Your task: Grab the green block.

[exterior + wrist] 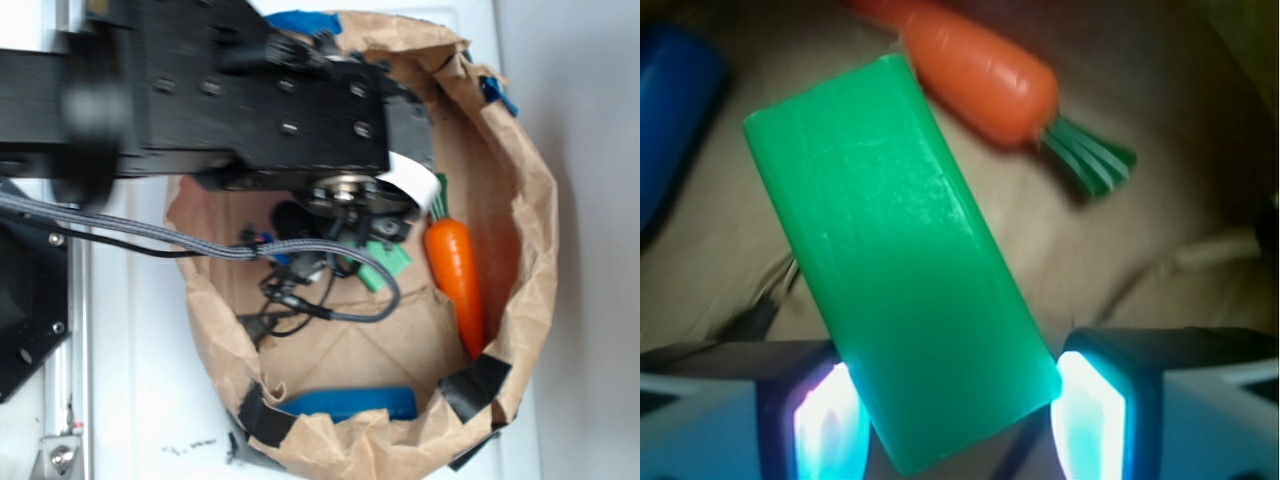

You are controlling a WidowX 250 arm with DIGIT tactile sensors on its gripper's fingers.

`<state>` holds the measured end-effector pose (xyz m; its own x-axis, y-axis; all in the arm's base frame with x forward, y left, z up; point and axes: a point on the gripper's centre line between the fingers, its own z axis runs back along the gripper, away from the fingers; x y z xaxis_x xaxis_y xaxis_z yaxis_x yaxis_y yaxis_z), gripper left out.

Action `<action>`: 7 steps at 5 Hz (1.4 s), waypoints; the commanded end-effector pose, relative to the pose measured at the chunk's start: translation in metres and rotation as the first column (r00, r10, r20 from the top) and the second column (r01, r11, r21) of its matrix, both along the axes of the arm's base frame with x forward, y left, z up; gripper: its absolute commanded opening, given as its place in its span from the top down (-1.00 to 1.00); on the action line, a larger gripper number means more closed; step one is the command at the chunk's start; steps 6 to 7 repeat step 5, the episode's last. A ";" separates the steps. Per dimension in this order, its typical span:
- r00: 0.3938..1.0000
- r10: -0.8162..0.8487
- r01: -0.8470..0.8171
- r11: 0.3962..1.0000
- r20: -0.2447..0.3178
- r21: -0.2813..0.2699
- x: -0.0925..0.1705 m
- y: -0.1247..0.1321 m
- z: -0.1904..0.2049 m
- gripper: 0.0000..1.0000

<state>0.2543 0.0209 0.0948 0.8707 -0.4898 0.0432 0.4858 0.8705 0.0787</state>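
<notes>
Between the gripper (955,415) fingers sits the green block (902,270), seemingly clamped, beside the carrot (975,75).

Between the fingers (820,420) of the gripper (955,415): block (900,290), reaching ahead. Beyond it, ahead and right: carrot (980,75). Ahead, far left: rounded object (670,110). All inside the bag (530,250).

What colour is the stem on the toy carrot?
Dark green, on the carrot; its stem shows best in the wrist view.
</notes>
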 end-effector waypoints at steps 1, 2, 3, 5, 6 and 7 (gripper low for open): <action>0.949 0.300 -0.301 0.953 0.095 -0.002 -0.030 0.020 0.039 1.00; 0.869 0.467 -0.467 0.883 0.162 -0.039 -0.030 0.021 0.051 1.00; 0.805 0.561 -0.562 0.825 0.190 -0.056 -0.021 0.017 0.056 1.00; 0.780 0.594 -0.601 0.799 0.199 -0.029 -0.009 0.004 0.051 1.00; 0.780 0.594 -0.601 0.799 0.199 -0.029 -0.009 0.004 0.051 1.00; 0.780 0.594 -0.601 0.799 0.199 -0.029 -0.009 0.004 0.051 1.00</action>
